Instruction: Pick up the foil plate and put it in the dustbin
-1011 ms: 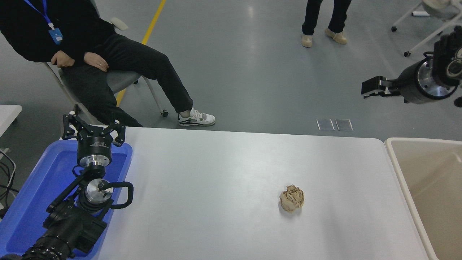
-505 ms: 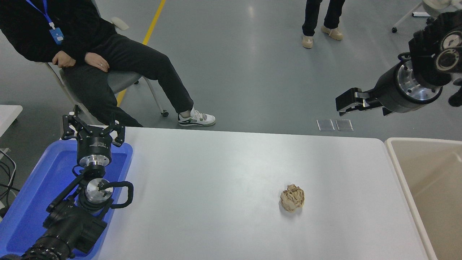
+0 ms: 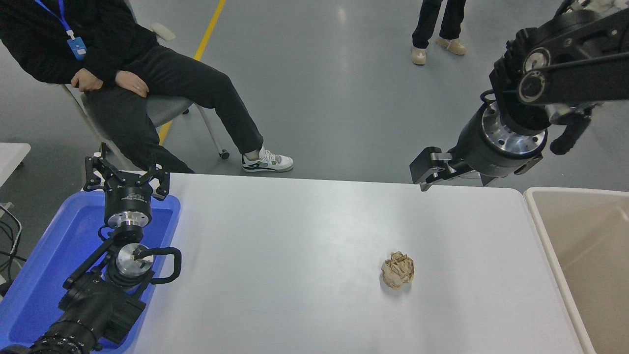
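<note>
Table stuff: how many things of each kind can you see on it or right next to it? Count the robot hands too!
Robot grippers: 2, the left gripper and the right gripper
Blue trays: 1, the blue tray
Paper balls: 1, the tan paper ball
Bins: 1, the beige dustbin
Foil plates: 0 in view
Total: 5

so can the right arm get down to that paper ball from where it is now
Probably yes. The right gripper hangs over the table's far edge, and the paper ball sits alone on bare table nearer the camera, with nothing between them. The bin stands off to the side, out of the path.
</note>
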{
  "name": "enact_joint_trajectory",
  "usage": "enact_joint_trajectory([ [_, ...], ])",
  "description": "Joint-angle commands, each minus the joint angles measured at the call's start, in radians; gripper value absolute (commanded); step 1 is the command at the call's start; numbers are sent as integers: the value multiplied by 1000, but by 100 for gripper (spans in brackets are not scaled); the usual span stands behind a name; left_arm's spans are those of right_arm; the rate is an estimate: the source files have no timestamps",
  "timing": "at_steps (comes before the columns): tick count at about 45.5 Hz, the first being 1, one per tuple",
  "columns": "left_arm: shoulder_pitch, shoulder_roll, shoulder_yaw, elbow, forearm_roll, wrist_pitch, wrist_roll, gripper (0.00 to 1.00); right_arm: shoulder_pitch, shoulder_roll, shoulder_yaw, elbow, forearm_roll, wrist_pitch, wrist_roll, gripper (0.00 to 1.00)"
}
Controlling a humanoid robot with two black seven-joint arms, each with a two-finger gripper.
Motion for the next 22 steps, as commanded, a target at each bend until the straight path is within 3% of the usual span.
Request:
enact_joint_trajectory([
  [1, 0, 0, 1, 0, 0, 0, 0, 99, 9, -15, -71, 9, 24, 39, 1, 100],
  [22, 0, 0, 0, 0, 0, 0, 0, 99, 55, -52, -94, 47, 24, 77, 1, 100],
])
